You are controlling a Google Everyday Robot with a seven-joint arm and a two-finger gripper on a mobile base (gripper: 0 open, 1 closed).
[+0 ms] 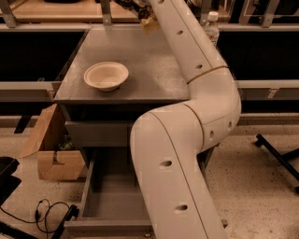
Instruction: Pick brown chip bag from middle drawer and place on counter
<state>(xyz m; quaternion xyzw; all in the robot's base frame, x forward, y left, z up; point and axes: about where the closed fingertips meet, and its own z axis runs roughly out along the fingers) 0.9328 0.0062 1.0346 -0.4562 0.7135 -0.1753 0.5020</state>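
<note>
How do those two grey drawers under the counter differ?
The upper grey drawer is shut, showing only its flat front; the lower grey drawer is pulled out, showing its floor and side walls. Both are grey, in one cabinet. The pincer is over the far edge of the flat grey counter.

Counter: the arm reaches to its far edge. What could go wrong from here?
1. The tool is at the far edge of the counter, with what is likely the bag by it; released there, the bag might slip off the back.
2. The bowl sits left of the arm; a leftward sweep on retreat could knock it.
3. The drawer is open below the arm; lowering could strike it.
</note>
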